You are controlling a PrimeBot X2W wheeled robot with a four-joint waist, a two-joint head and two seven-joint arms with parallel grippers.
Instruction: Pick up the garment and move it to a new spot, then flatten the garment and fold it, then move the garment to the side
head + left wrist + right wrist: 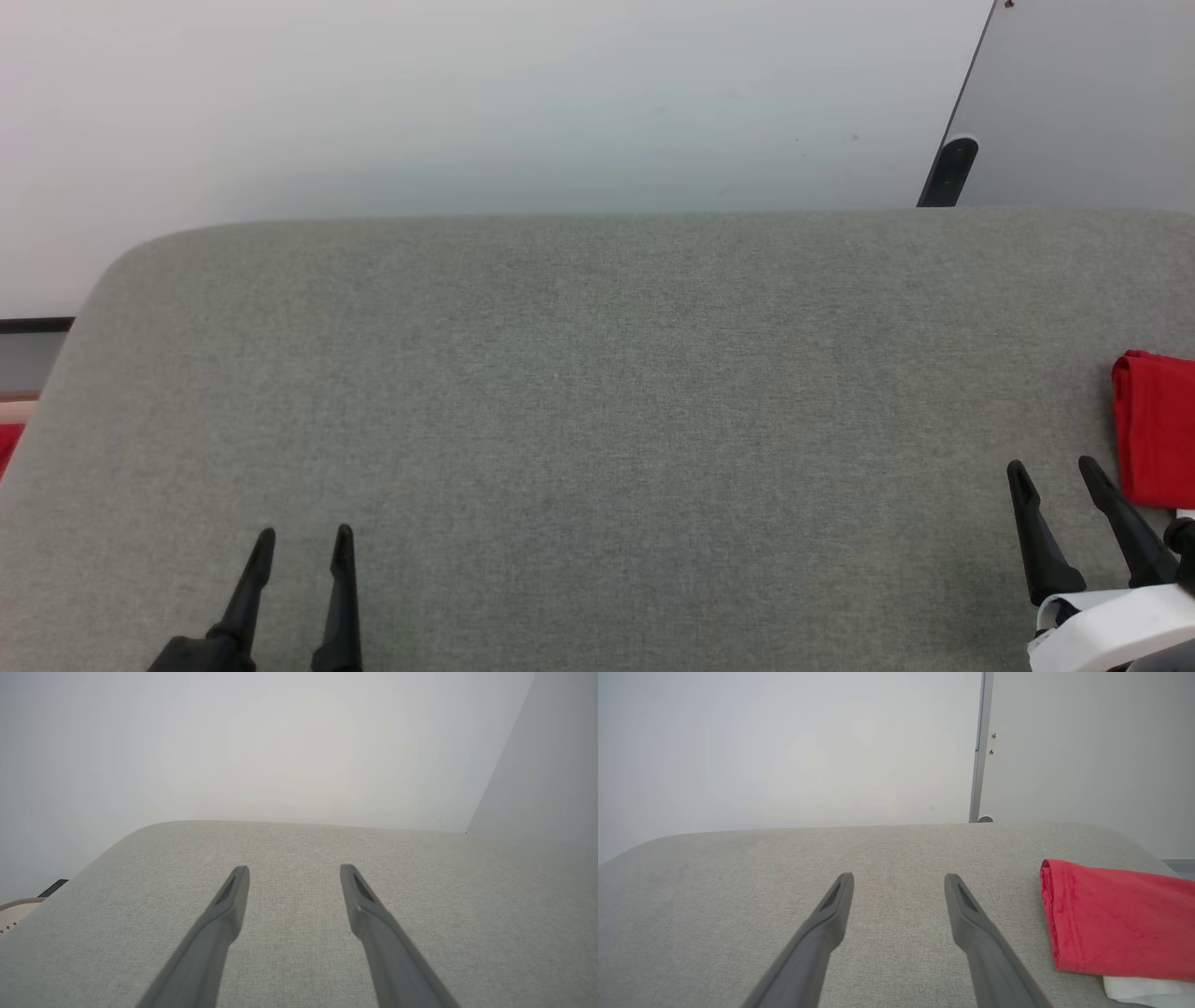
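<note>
The garment point(1158, 429) lies folded into a red bundle at the right edge of the grey fabric surface point(597, 401). In the right wrist view the garment point(1115, 919) shows red cloth with a white layer under its near edge. My right gripper point(1053, 471) stands open just left of it, apart from the cloth, with nothing between its fingers point(831, 905). Low on the left, my left gripper point(306, 537) is open over bare fabric. Its two dark fingers point(231, 896) hold nothing.
The grey surface point(299, 858) has a rounded far-left corner and ends against a pale wall point(467, 103). A grey door panel point(1083, 103) with a dark doorstop point(950, 168) stands at the back right. A red patch point(7, 443) shows past the left edge.
</note>
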